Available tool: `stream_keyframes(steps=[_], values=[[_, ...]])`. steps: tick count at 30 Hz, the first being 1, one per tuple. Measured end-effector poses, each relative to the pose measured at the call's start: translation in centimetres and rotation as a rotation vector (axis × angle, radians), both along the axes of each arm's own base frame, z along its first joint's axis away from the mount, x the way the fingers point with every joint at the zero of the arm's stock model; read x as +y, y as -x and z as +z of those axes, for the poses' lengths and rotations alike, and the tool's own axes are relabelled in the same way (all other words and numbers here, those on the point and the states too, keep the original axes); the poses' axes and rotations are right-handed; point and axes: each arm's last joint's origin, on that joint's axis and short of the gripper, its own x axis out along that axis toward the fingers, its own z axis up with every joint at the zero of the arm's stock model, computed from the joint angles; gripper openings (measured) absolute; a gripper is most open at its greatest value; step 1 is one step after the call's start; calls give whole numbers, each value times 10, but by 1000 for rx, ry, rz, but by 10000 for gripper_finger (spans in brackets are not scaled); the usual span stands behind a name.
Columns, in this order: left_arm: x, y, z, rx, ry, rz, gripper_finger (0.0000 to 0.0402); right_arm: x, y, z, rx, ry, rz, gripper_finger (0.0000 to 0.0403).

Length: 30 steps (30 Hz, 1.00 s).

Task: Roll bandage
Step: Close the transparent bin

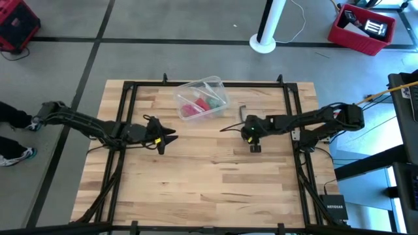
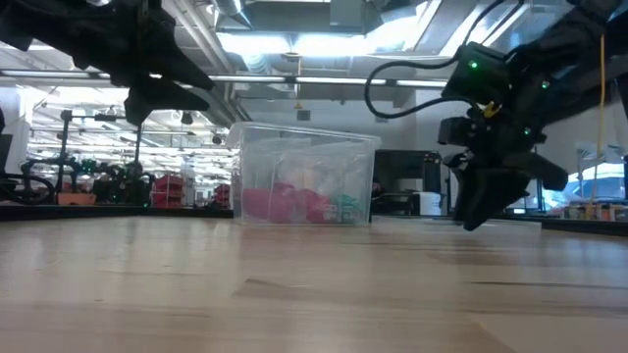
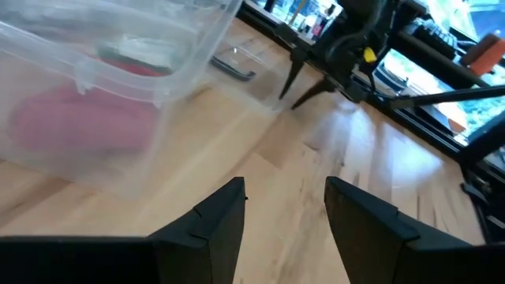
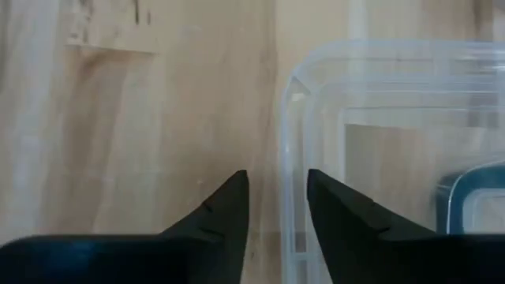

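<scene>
A clear plastic box [image 1: 201, 98] stands at the far middle of the table, with pink and green things inside [image 2: 294, 204]. The bandage does not show as a strip or roll of its own on the table. My left gripper [image 1: 171, 136] hovers open to the near left of the box, nothing between its fingers [image 3: 284, 209]. My right gripper [image 1: 245, 137] is low over the table to the near right of the box, slanting down. Its fingers [image 4: 276, 201] stand a little apart around the edge of a clear lid on the table, with that edge between them.
The clear lid with a small dark bent handle [image 1: 243, 112] lies on the table to the right of the box. A black frame [image 1: 130, 85] runs around the wooden tabletop. Bare wood [image 1: 209, 183] stretches from the grippers to the near edge.
</scene>
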Motion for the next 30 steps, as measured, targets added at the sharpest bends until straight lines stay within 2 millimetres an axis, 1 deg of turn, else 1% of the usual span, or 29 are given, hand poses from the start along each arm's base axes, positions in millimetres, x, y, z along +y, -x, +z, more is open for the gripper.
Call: stream_keyframes(steps=[6,10,12,14,16,18,20,23,27,30], values=[[-7,-4,-6,33,4,-29,166,-2,3,-6,-17,72,-15,86],[-14,-8,-15,76,17,-48,166,0,6,-9,1,33,16,55],[-18,-11,-16,70,17,-61,166,1,6,-8,-8,3,17,29],[-22,-14,-15,39,2,-76,166,1,5,-8,-17,-34,7,12],[-26,-16,-11,19,-19,-98,166,2,6,-7,-21,-77,-18,14],[-31,-20,0,-6,-46,-117,166,4,8,-3,-1,-141,-32,12],[-35,-24,12,-30,-93,-134,166,7,9,8,2,-205,-19,7],[-42,-31,28,-71,-166,-150,166,15,8,34,-36,-254,-5,8],[-47,-44,36,-103,-245,-169,166,30,13,66,-80,-282,26,5],[-53,-58,37,-58,-357,-198,166,42,16,93,-136,-343,61,5]])
